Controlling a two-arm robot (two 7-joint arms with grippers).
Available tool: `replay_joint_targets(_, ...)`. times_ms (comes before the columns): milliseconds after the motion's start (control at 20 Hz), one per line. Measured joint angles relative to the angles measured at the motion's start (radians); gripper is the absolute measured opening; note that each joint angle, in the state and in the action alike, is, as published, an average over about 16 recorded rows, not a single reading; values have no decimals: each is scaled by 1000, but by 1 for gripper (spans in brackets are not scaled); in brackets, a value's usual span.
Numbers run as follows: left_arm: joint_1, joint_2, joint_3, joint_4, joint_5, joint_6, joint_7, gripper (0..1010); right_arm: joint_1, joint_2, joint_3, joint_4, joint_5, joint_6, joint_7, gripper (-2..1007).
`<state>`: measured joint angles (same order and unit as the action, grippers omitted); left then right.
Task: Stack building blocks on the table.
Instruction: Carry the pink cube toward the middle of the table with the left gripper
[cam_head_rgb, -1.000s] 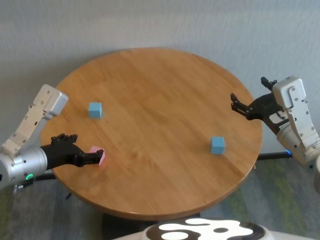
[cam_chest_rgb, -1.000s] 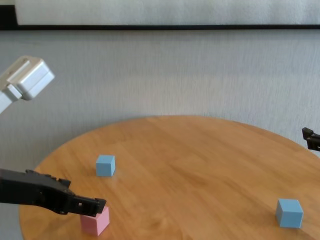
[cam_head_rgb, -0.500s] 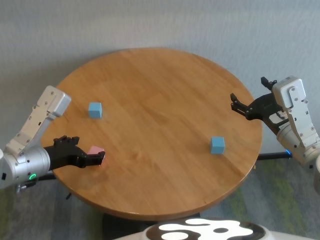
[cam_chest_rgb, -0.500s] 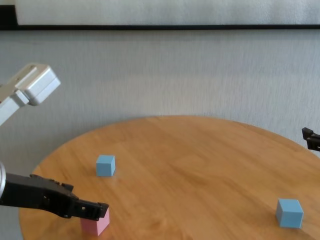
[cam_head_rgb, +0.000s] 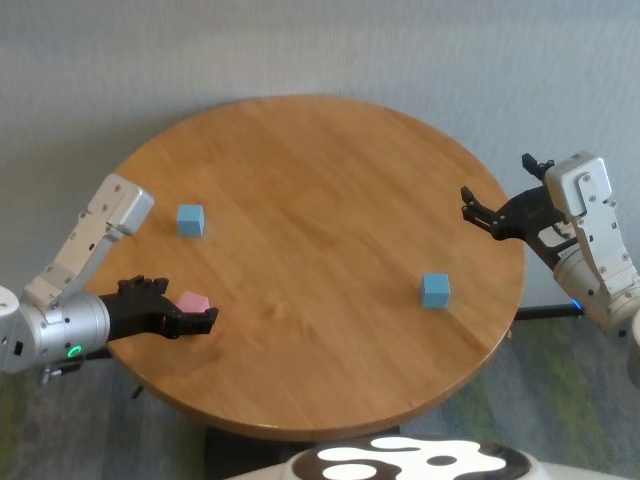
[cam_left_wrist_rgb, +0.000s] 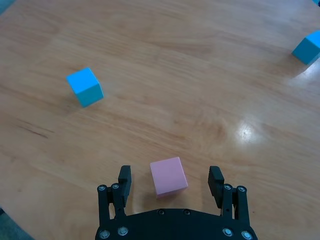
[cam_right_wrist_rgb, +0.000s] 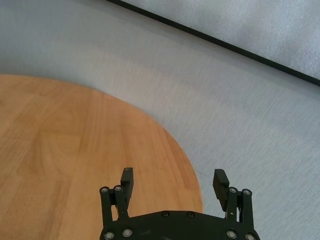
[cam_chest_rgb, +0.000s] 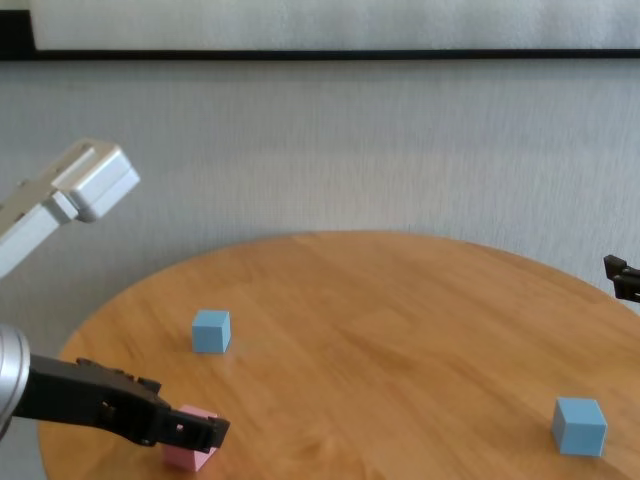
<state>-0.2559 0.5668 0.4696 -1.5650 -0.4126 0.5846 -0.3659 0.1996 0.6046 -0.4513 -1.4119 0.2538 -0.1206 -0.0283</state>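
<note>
- Black fingers (cam_left_wrist_rgb: 216, 181) of the left gripper (cam_left_wrist_rgb: 170, 181) are standing wide apart on either side of the pink block (cam_left_wrist_rgb: 169, 175), not touching it and holding nothing; the cube is sitting on the table between them, slightly off centre.
- Centring the jaws on the pink block before closing is looking like the key to a clean pick: the two pads should be meeting opposite flat faces squarely, low enough to catch the cube's middle, so it is not twisting or skidding on the smooth wood.
- Lying at the near left of the table (cam_head_rgb: 320, 250), the pink block is resting well in from the edge, so a nudge outward would not be pushing it off.
- Hovering at the far right rim, the right gripper (cam_right_wrist_rgb: 173, 183) is spread fully and carrying nothing.
- Counting the blocks: one pink, and two blue, three in all and none stacked.
- One blue block (cam_head_rgb: 190, 219) is sitting at the left, just beyond the pink one; the other blue block (cam_head_rgb: 435, 290) is lying well apart at the near right.
- Counting the rest: one round wooden table, two grippers.
</note>
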Motion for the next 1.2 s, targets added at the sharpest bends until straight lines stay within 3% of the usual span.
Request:
replay_joint_targets(450, -19, -26, 6, 37, 26, 9, -12, 1001, 0, 0, 0, 0, 0, 0, 0, 1005)
replay_joint_targets(1200, -34, -70, -11, 87, 59, 44, -3, 1001, 0, 0, 0, 0, 0, 0, 0, 1005)
